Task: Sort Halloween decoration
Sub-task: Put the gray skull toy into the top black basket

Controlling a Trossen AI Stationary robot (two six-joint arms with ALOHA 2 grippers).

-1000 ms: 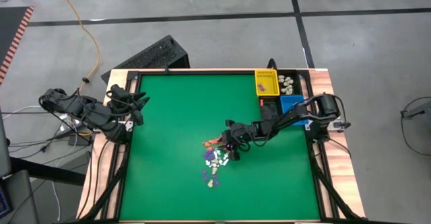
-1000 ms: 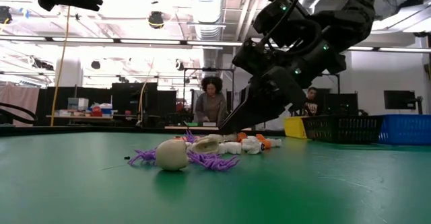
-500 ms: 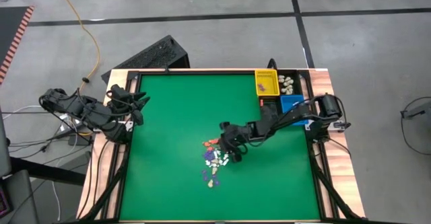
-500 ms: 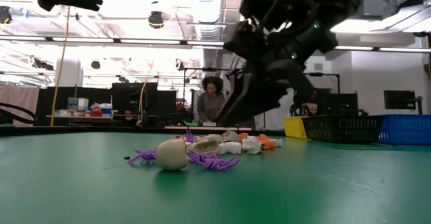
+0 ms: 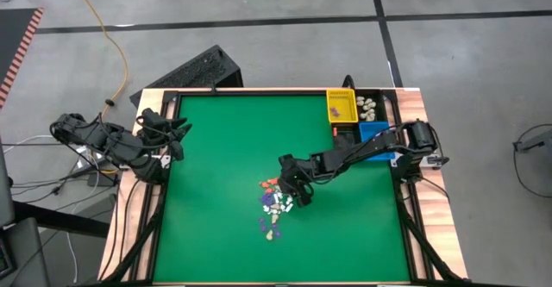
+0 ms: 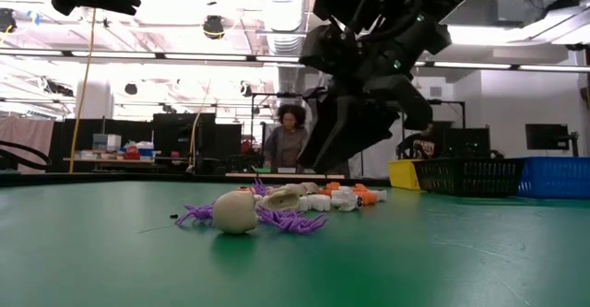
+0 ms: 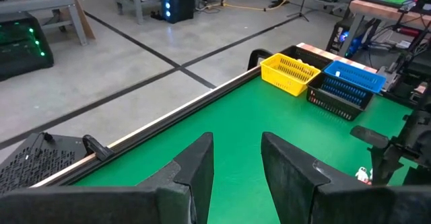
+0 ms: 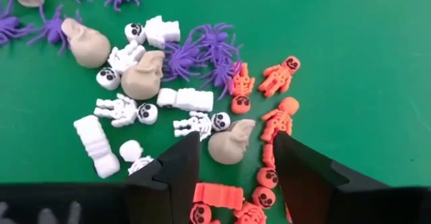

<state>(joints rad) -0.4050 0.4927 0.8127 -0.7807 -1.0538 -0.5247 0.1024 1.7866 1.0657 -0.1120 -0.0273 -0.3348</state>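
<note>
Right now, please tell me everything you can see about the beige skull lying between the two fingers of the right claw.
The small beige skull-shaped trinket looks like matte moulded plastic, rounded, with a smooth dome and no painted face showing. It lies on its side on the green table mat, in the open gap of the right claw, and neither finger touches it. A white skeleton figure lies close on one side and an orange skeleton figure on the other. It is not gripped.
</note>
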